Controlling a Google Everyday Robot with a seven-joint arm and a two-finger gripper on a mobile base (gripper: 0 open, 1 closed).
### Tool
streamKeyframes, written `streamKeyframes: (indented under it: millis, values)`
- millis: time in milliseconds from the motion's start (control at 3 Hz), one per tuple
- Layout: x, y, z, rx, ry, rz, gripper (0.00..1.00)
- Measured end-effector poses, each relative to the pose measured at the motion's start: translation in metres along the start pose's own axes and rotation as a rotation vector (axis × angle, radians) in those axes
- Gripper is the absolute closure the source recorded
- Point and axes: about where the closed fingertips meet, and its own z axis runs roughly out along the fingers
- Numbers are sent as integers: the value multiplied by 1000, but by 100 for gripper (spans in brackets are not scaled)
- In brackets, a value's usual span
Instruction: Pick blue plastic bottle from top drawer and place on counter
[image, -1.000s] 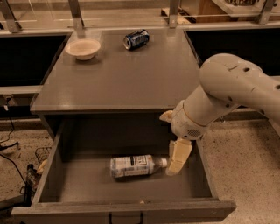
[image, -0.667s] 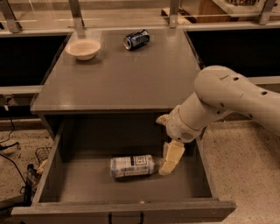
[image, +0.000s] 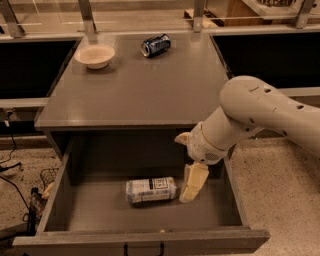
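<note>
The blue plastic bottle (image: 151, 190) lies on its side on the floor of the open top drawer (image: 140, 240), its label up. Its right end is hidden behind the lower finger. My gripper (image: 182, 169) is inside the drawer at the bottle's right end and is open. The lower cream finger (image: 193, 183) points down and touches or nearly touches that end. The upper finger (image: 182, 138) sits by the counter's front edge. The grey counter (image: 140, 85) lies above the drawer.
A dark blue soda can (image: 155, 45) lies on its side at the back of the counter. A cream bowl (image: 95, 55) sits at the back left. My white arm (image: 265, 112) reaches in from the right over the drawer's right wall. Cables lie on the floor at left.
My gripper has moved left and a little lower in the drawer, closing the gap to the bottle's right end. The bottle has not moved.
</note>
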Motion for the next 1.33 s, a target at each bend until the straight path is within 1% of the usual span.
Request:
streamKeyframes:
  millis: [333, 667, 1000, 1333]
  values:
    - [-5, 16, 29, -53, -61, -8, 0]
    - [-5, 16, 29, -53, -62, -8, 0]
    - [-6, 13, 45, -62, -59, 2, 0]
    - [-6, 7, 70, -71, -18, 21, 0]
